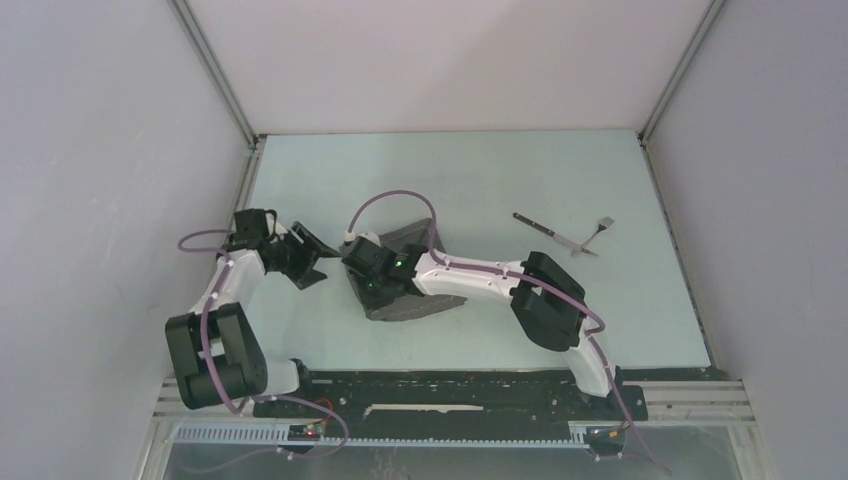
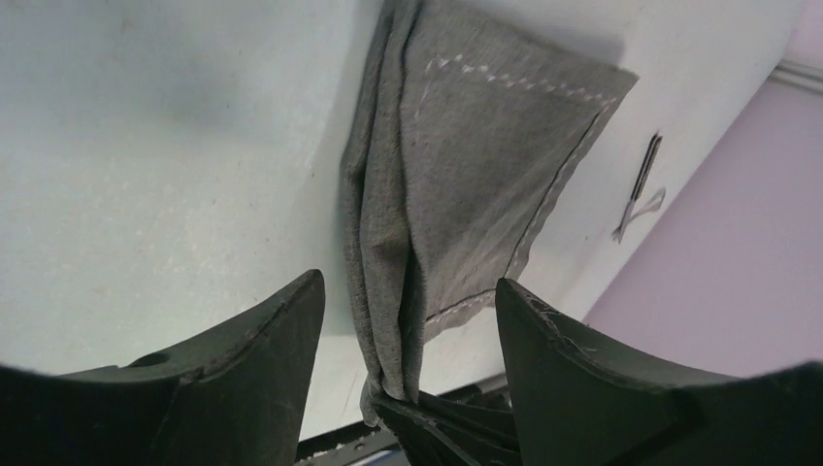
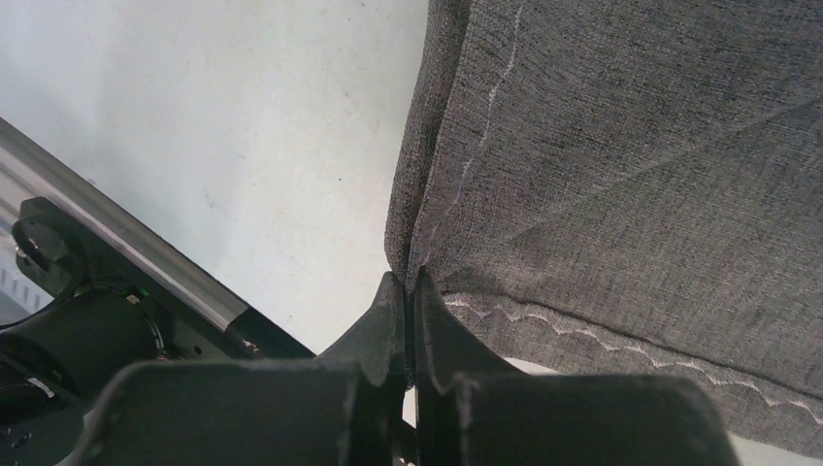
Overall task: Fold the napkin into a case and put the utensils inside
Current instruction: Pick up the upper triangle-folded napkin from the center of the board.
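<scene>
Top external view: you're looking at a pale table (image 1: pixel 480 170) w/ both arms reaching in from its near edge. The right arm (image 1: pixel 480 275) stretches across to centre-left, and the left arm (image 1: pixel 225 300) bends up along the left side. The napkin (image 1: pixel 412 237), grey w/ pale stitched hem lines, sits at table centre. It's folded over on itself and bunched, not a flat pouch, and most of it is hidden under the right wrist. The right gripper (image 3: pixel 409 291) is closed tight on the napkin: the right wrist view shows both fingers pressed together w/ the doubled cloth edge pinched between the tips. The left gripper (image 2: pixel 410 282) stands spread wide and holds nothing. In the left wrist view you see the cloth's folded edge through the gap between its fingers (image 2: pixel 262 359), w/ no contact visible, and the top view puts it just left of the napkin. The utensils (image 2: pixel 641 184) lie on bare table to the right of the napkin, well apart from it and from both grippers. The dark-handled knife (image 1: pixel 540 228) and the small fork (image 1: pixel 598 233) meet in a wide V, crossing near the blade end.
</scene>
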